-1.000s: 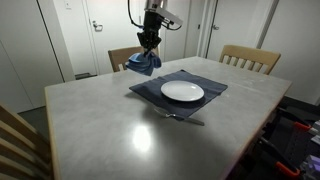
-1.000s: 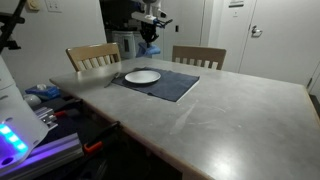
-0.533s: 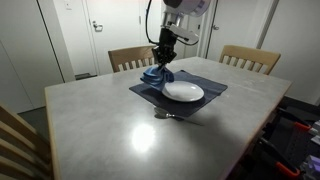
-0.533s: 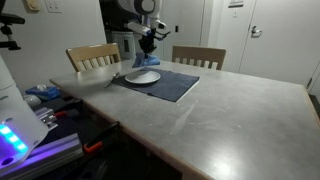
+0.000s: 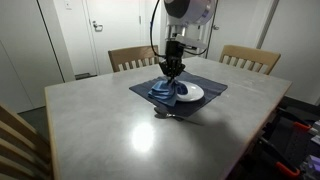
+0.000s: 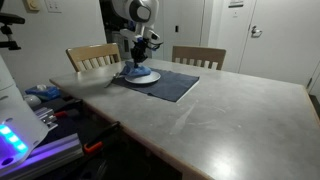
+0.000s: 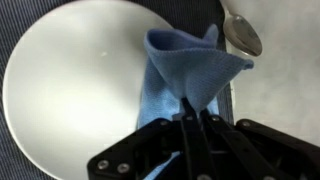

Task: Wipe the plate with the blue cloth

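Observation:
The white plate (image 5: 190,92) (image 6: 143,77) (image 7: 70,90) lies on a dark grey-blue placemat (image 5: 205,82) (image 6: 175,85) at the far side of the table. The blue cloth (image 5: 164,91) (image 6: 135,70) (image 7: 185,70) hangs bunched from my gripper (image 5: 172,69) (image 6: 138,57) (image 7: 193,108), its lower folds resting on the plate's edge. In the wrist view the jaws are pressed together on the cloth's top, and the cloth spreads across the plate's right side.
A spoon (image 7: 241,32) (image 5: 178,116) lies on the bare table just off the placemat's edge. Two wooden chairs (image 5: 248,57) (image 5: 125,57) stand behind the grey table (image 5: 120,125). Equipment with a blue light (image 6: 12,135) sits off the table's end.
The arm has swung from just beyond the placemat's far edge down over it, carrying the blue cloth onto the plate's edge. The gripper stayed shut on it.

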`<action>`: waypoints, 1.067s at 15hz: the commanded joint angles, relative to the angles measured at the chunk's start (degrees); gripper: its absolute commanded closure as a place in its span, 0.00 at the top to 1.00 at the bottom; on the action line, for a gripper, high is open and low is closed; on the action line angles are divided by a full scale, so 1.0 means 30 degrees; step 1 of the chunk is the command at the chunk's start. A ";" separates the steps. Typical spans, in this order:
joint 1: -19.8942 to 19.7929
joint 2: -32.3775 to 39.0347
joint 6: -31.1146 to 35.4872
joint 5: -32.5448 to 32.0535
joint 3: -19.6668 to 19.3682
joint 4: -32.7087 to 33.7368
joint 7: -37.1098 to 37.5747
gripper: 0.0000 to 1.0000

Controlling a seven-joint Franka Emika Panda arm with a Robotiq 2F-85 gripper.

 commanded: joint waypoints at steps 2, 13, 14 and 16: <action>-0.0128 0.0976 -0.1652 0.0410 0.0049 -0.0505 -0.0095 0.01; 0.0312 0.1425 -0.0406 -0.1115 -0.1710 -0.0765 0.1622 0.01; 0.0434 0.1385 0.0048 -0.1381 -0.1896 -0.0787 0.2032 0.01; 0.0508 0.1410 0.1097 -0.1792 -0.2055 -0.0723 0.2425 0.01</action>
